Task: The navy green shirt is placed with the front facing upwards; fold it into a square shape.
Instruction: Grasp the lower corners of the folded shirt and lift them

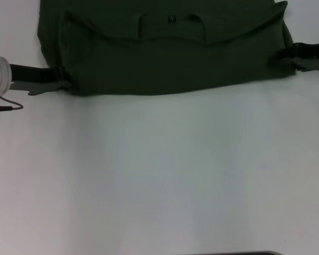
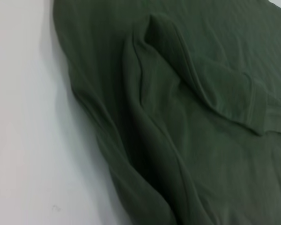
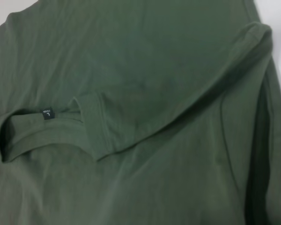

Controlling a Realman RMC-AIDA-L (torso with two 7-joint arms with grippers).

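The navy green shirt [image 1: 170, 58] is lying across the far side of the white table [image 1: 159, 175], already doubled over into a wide band, with its long axis running side to side between our two arms. The neck opening [image 1: 170, 24] sits well short of the shirt's far edge, and the small size label [image 3: 47, 114] shows inside the collar, so the upper part seems to have been folded over the lower part.

Our left gripper [image 1: 64, 85] is right at the shirt's left near corner and the right gripper [image 1: 280, 57] is at the shirt's right edge. The left one is pinching the cloth. Honestly, we cannot tell if the right one is pinching it or just sitting next to it, since the fingertips blend into the dark fabric.

We reckon the step in hand is finishing this fold and flattening it. To do that well, we'd keep both ends level with each other and line the edges up. The sleeve [image 2: 215, 89] already has some bunched ridges, so gentle tension outward from the shirt's middle should help.
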